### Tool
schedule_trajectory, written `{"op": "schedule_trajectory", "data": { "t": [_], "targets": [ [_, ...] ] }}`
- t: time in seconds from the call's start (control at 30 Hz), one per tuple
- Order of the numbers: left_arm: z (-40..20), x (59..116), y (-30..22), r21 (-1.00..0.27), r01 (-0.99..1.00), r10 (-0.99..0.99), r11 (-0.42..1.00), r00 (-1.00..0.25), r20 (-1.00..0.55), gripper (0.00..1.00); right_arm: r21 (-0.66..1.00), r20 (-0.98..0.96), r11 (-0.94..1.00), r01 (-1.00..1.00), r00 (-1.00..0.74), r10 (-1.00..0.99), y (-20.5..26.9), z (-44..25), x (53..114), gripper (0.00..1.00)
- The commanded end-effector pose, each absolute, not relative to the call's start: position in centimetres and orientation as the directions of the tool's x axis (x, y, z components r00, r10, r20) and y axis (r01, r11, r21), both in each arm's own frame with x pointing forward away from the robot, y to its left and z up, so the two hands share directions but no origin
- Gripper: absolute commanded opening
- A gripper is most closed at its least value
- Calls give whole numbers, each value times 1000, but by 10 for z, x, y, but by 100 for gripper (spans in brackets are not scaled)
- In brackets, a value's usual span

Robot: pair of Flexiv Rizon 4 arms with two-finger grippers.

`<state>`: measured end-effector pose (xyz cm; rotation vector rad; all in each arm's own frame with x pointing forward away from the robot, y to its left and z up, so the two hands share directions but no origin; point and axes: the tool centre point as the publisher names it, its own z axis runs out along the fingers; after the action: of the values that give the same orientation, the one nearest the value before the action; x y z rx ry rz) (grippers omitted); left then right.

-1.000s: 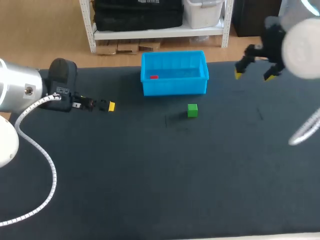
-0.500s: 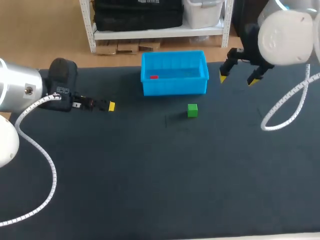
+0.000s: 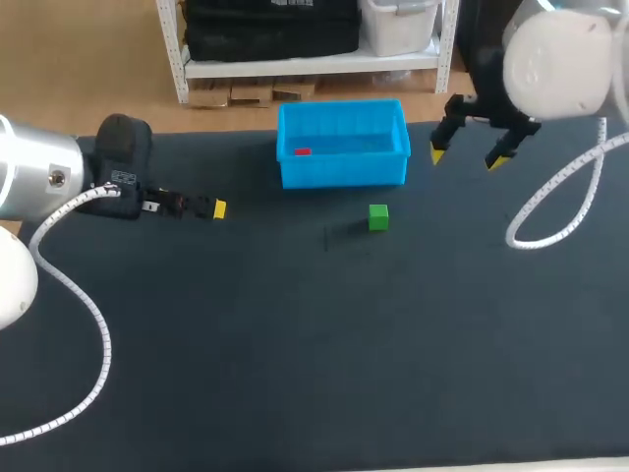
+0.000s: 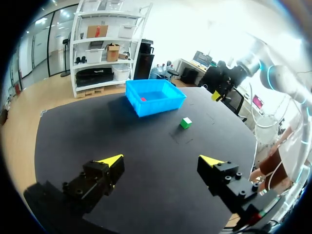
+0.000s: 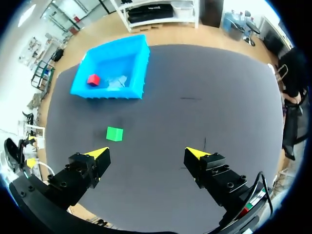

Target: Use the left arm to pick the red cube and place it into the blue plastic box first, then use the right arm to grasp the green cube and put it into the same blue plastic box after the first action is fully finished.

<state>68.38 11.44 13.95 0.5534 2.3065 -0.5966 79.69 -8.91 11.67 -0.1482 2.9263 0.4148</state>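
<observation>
Black tabletop (image 3: 295,354) carries everything. Well to the left of the blue plastic box (image 3: 344,169), the left arm's fingers (image 4: 111,161) stand wide apart with nothing between them, high over the surface. Inside the box, near its left wall, lies the red cube (image 3: 302,151), so the first half of the job looks done. The green cube (image 3: 378,217) sits near the box's right half, on the robot's side, touching nothing. Just off the box's right wall, and raised, hang the right arm's fingers (image 3: 438,153), spread wide and empty. The green cube lies nearer to them than to the left arm. I'd judge they must come toward the robot, slightly leftward, then down to straddle it.
</observation>
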Motion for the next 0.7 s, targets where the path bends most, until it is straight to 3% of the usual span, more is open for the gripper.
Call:
{"op": "schedule_trajectory", "data": {
  "t": [0.03,0.7],
  "targets": [
    [138,684,115,-265,537,218,801,-673,-707,100,202,-137,975,-91,-988,-64,-62,110,815,100],
    [138,684,115,-265,537,218,801,-673,-707,100,102,-35,994,-33,-999,-30,-8,72,839,100]
  ]
}}
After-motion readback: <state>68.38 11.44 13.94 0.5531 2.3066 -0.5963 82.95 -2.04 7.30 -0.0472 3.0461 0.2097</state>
